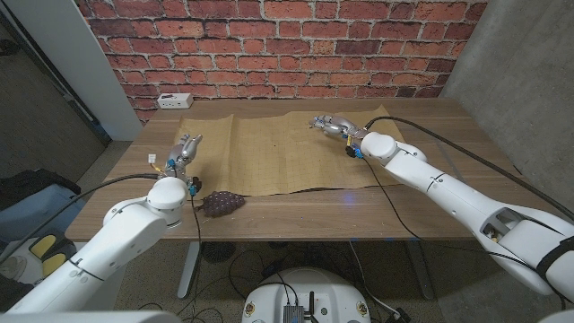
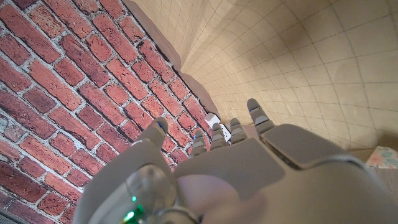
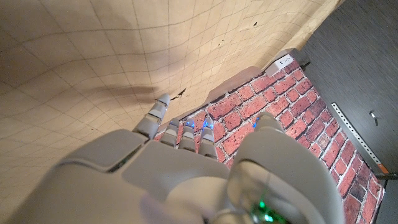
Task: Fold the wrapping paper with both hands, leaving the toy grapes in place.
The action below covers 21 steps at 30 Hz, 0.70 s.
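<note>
One tan gridded wrapping paper (image 1: 273, 152), spread flat, creased

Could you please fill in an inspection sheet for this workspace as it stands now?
Surface: wooden table, bare wood around the sheet.
Job's things: wrapping paper lying spread out, unfolded; toy grapes at its near left corner.
Clutter: white power strip at the table's far left edge.
Hands: left hand at the paper's left edge; right hand over its far right part; both open and empty.
Cables: black cables along both arms and under the table.
Surroundings: brick wall behind.
</note>
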Motion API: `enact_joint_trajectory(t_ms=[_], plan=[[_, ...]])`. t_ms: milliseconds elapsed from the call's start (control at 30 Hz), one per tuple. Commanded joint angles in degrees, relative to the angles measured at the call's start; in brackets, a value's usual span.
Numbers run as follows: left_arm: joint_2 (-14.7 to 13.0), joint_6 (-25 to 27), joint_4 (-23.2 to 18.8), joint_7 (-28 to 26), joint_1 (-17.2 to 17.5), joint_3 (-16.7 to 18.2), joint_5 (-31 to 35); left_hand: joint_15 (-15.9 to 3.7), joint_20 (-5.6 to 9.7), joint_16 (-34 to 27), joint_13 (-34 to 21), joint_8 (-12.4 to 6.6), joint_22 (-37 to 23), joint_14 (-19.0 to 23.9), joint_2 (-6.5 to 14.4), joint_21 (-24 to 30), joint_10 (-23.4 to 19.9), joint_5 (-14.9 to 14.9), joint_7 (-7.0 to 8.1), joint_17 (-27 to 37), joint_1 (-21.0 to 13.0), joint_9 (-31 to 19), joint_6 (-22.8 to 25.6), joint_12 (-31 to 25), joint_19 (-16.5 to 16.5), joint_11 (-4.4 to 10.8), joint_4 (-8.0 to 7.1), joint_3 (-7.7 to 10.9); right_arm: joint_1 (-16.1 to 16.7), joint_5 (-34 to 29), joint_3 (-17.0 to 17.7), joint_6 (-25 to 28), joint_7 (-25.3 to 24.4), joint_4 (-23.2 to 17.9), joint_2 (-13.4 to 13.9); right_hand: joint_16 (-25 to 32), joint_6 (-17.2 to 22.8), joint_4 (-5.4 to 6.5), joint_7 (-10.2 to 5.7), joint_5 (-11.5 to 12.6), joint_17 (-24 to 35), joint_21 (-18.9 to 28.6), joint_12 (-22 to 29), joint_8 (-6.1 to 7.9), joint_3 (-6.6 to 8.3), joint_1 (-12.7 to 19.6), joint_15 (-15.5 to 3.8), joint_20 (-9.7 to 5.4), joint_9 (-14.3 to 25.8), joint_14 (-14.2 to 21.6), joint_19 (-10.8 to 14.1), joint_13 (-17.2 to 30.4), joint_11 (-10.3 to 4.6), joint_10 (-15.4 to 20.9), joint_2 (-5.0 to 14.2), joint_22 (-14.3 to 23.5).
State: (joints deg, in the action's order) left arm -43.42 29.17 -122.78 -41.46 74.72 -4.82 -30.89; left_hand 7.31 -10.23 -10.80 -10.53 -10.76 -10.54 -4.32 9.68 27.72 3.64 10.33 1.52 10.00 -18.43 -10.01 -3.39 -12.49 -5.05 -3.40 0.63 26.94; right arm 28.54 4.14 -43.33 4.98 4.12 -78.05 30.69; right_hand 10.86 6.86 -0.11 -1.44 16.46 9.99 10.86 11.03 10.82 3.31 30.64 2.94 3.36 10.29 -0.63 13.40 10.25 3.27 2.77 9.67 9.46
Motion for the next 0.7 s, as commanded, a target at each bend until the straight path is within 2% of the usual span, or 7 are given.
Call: enact_joint_trajectory(t_ms=[33, 133, 467, 700], plan=[[0.6, 5.4, -5.5, -1.6, 4.5, 4.9, -2.2, 0.19, -0.22, 0.1, -0.2, 0.31, -0.1, -0.6, 0.2, -0.2, 0.4, -0.2, 0.04, 0.3, -0.2, -0.2, -0.4, 0.2, -0.1, -0.44, -0.03, 0.38, -2.2, -6.4, -3.6, 3.2, 0.7, -1.8, -0.3, 0.0, 0.8, -0.05, -0.09, -0.4, 0.2, -0.1, 0.2, 0.15, 0.75, 0.7, -0.48, -0.25, 0.1, 0.1, -0.3, 0.2, -0.30, 0.5, 0.16, 0.3], [0.9, 5.2, -6.1, -1.2, 5.7, 5.9, -2.5, 0.30, -0.09, 0.2, -0.2, 0.41, -0.2, -0.7, 0.1, -0.3, 0.7, -0.2, 0.06, 0.3, -0.1, -0.2, -0.7, 0.3, -0.2, -0.33, -0.11, 0.45, -2.6, -7.8, -4.5, 4.0, 1.2, -2.3, -0.3, 0.1, 1.1, -0.21, -0.16, -0.6, 0.2, -0.2, 0.3, 0.23, 0.99, 0.9, -1.10, -0.44, 0.1, 0.4, -0.6, 0.2, -0.43, 0.8, 0.10, 0.3], [1.9, 5.6, -7.5, -1.2, 8.3, 7.8, -2.3, 0.52, -0.17, 0.1, -0.2, 0.45, -0.2, -0.8, 0.1, -0.4, 0.8, -0.2, 0.03, 0.3, 0.1, -0.2, -0.9, 0.4, -0.2, -0.52, -0.27, 0.56, -3.7, -14.5, -7.7, 8.3, 0.9, -4.8, -0.7, 0.2, 2.4, -0.38, -0.51, -1.1, 0.2, -0.7, 0.6, 0.59, 1.43, 1.0, -1.34, -0.33, 0.1, 0.9, -2.7, 0.2, -0.97, 1.9, 0.01, 0.3], [2.5, 6.8, -8.9, -1.8, 9.5, 8.9, -1.8, 0.55, -0.20, 0.1, -0.2, 0.44, -0.2, -0.8, 0.0, -0.5, 0.8, -0.3, -0.08, 0.3, 0.2, -0.2, -1.1, 0.4, -0.3, -0.56, -0.42, 0.65, -4.2, -17.8, -9.3, 9.2, 1.1, -5.1, -1.1, 0.1, 3.9, -0.45, -0.56, -1.4, 0.2, -0.6, 0.7, 0.95, 1.81, 1.1, -1.68, -0.54, 0.2, 0.8, -3.2, 0.2, -1.16, 2.6, 0.06, 0.3]])
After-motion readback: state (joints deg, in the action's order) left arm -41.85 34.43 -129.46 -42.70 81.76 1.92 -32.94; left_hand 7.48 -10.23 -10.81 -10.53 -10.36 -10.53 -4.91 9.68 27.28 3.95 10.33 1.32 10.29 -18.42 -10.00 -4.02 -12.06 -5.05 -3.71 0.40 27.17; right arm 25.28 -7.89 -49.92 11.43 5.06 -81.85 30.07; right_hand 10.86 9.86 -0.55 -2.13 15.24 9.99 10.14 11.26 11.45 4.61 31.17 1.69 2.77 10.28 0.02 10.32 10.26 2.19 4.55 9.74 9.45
